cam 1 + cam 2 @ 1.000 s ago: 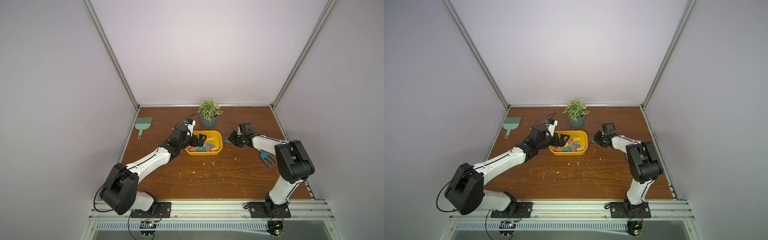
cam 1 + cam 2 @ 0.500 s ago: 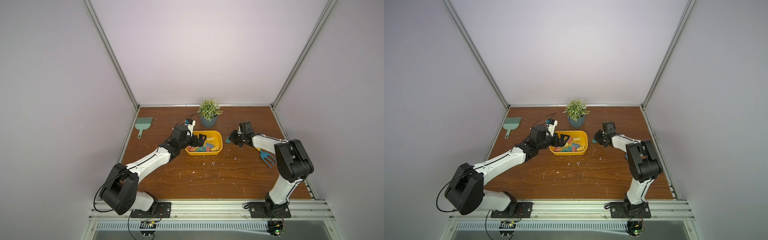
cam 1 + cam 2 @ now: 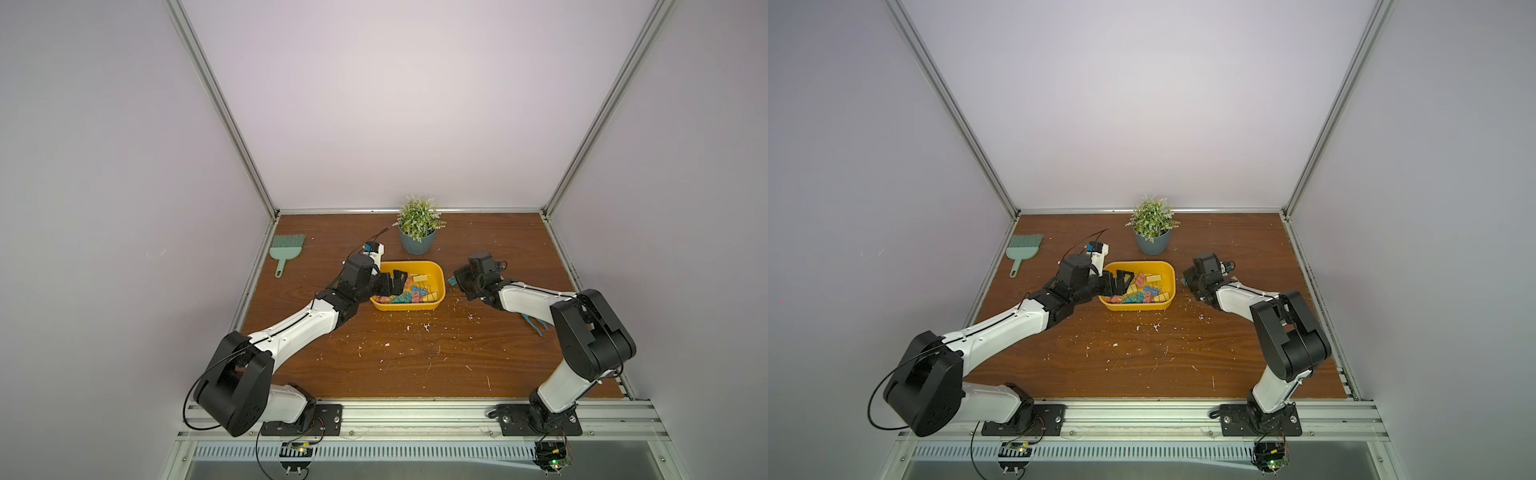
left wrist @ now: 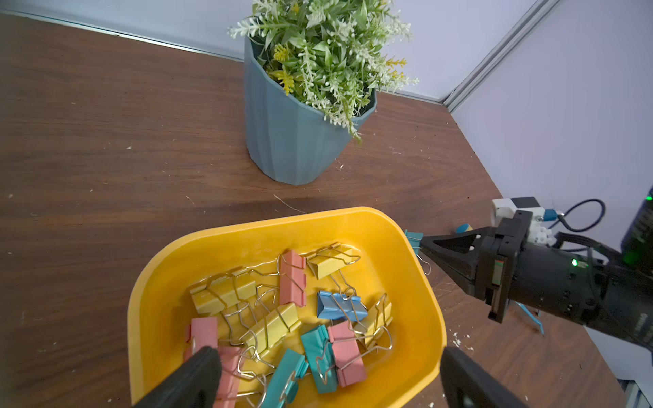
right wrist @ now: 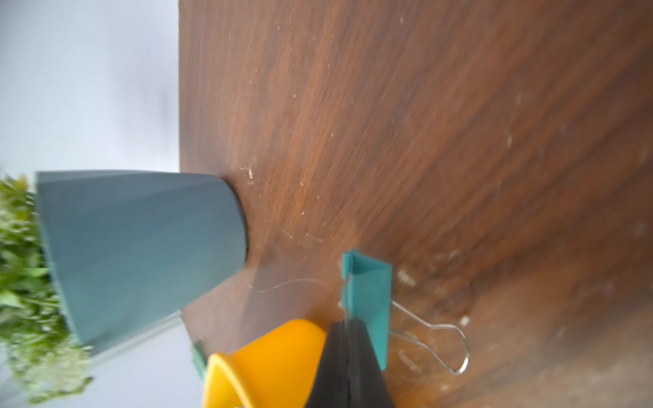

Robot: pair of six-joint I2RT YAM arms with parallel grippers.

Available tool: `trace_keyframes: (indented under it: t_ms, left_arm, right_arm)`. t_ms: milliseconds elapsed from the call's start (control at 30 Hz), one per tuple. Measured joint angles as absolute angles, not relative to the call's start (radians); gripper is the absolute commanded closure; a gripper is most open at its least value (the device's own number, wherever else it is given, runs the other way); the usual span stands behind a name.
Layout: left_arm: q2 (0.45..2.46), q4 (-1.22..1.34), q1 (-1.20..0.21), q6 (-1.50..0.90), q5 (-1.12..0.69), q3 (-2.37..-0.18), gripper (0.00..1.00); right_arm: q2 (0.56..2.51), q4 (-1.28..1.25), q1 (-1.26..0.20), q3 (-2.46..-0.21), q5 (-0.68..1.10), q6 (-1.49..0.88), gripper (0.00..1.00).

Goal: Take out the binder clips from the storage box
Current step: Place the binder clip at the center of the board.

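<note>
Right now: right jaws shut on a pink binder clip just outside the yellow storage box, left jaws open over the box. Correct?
Not pink. The binder clip in the right jaws is teal, as the right wrist view shows. The rest holds: just outside the storage box, left jaws open over it.

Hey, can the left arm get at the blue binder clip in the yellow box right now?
Probably yes. The left gripper hangs open over the storage box, the blue clip lies uncovered just ahead, and the right gripper, shut on a teal clip, is outside the rim.
</note>
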State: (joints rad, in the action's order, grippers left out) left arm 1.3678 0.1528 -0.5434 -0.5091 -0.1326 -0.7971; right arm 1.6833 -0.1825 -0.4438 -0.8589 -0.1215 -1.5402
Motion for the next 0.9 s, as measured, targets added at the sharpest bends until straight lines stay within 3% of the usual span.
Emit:
trace_keyframes:
  t_ms: [300,900]
  left_arm:
    - [1.332,0.153,-0.543,-0.516,-0.107,-0.791,0.00]
    - [1.266,0.152,-0.543,-0.516,-0.077,-0.749,0.00]
  right_arm:
    - [1.720,-0.111,-0.513,-0.945,-0.311,-1.833,1.00]
    - [1.831,0.028,-0.536,-1.067,-0.440,-1.938,0.99]
